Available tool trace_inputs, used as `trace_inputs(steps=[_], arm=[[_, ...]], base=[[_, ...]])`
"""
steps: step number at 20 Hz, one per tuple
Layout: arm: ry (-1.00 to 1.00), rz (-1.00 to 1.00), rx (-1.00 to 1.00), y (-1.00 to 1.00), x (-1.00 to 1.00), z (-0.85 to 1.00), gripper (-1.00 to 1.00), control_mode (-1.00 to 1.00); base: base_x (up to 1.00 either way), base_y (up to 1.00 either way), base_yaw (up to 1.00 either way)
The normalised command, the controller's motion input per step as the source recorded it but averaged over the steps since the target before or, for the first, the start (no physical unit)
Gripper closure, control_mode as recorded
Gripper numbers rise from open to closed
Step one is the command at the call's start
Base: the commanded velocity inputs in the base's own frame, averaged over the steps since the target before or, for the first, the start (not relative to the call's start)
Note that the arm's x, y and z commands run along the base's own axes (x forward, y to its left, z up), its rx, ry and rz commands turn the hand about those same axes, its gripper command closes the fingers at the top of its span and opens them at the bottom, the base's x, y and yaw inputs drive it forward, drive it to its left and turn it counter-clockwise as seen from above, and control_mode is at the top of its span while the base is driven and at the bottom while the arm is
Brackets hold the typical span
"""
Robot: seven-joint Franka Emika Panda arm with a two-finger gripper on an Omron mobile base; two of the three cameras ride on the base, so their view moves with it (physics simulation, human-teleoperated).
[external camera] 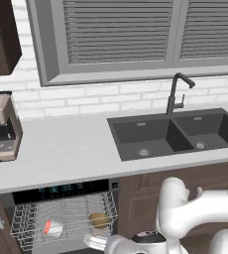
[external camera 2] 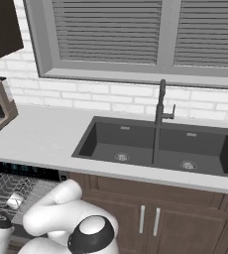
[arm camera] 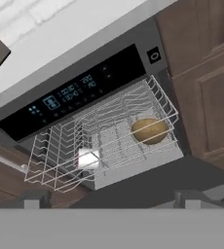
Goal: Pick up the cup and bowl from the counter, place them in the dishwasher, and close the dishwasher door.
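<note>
While the hand [arm camera: 109,197] hangs low, spread wide and empty, cup [arm camera: 88,158] and bowl [arm camera: 149,131] sit racked.

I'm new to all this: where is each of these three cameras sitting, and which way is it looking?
Left base view: rides on the base behind the arm's left, looking forward and down at the counter, sink and open dishwasher; white arm at lower right.
Right base view: behind the arm's right, same counter and sink; arm at lower left.
Hand view: on the hand, looking into the wire rack, dark fingertips at the bottom.
Shared: left base and hand views both show the bowl and cup in the rack.
</note>
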Motion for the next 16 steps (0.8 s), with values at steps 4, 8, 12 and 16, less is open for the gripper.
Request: trace_inputs(steps=[4,8,12,16], arm=[[-0.16,0.00,0.00,0.06,-0.54,0.00,-1.00,-1.00],[-0.24,0.00,0.00,0.01,-0.64,0.00,-1.00,-1.00],[-0.19,0.00,0.00,0.07,-0.34,-0.04,-1.00,-1.00],[-0.16,-0.01,-0.02,0.04,-0.03,-0.61,-1.00,-1.00]], base=[[0.00,0.00,0.00],[0.00,0.00,0.00],[0.00,0.00,0.00],[0.00,0.00,0.00]])
